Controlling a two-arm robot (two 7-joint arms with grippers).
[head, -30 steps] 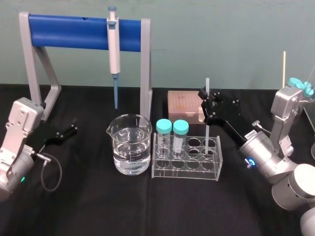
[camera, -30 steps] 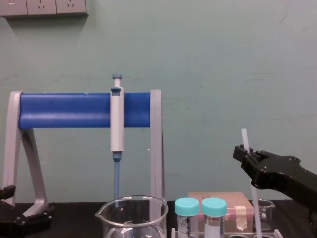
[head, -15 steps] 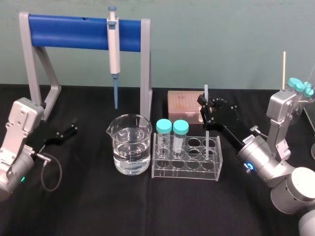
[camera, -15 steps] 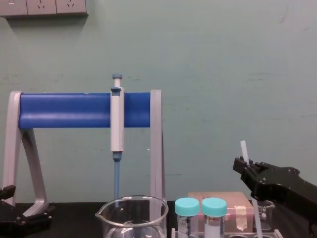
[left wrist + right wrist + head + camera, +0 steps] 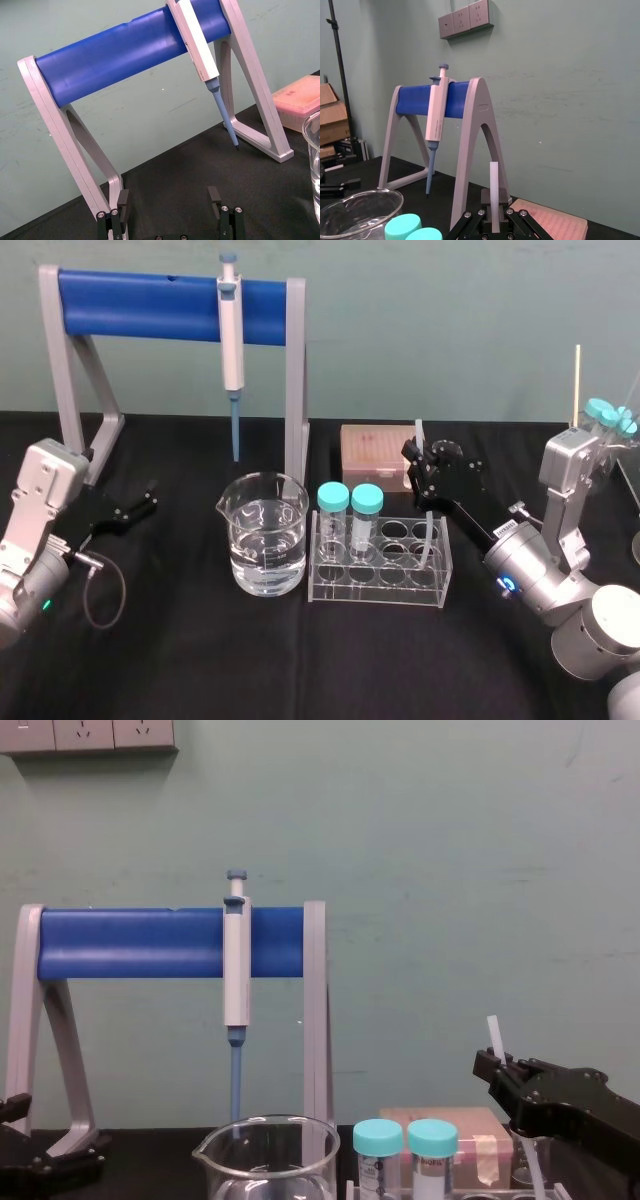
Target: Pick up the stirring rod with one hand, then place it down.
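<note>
The black two-finger right gripper (image 5: pixel 419 464) hangs just above the right end of the clear acrylic tube rack (image 5: pixel 380 598). Its jaws are pinched narrow on the thin, white, translucent stirring rod (image 5: pixel 424 526), gripping it a little below its top. The right wrist view shows that hold plainly, with the rod (image 5: pixel 493 186) rising straight out from between the closed fingers (image 5: pixel 488 214).

Holding it high up looks deliberate: it leaves most of the length free to hang into the rack, which would then keep so thin a piece standing instead of rolling off across the black cloth.

The rod's long axis is close to vertical, leaning only slightly. The short upper end (image 5: pixel 494 1034) points up past the gripper (image 5: pixel 503 1072), and the long lower end reaches down among the holes at the rack's right end (which hole, I cannot tell). I would judge this to be the put-down half of the job.

Well to the left of the rack, beyond the round glass beaker of water (image 5: pixel 265 536), the left gripper (image 5: pixel 141 506) sits parked low over the table. Its fingers (image 5: pixel 123 199) are spread wide and hold nothing.
</note>
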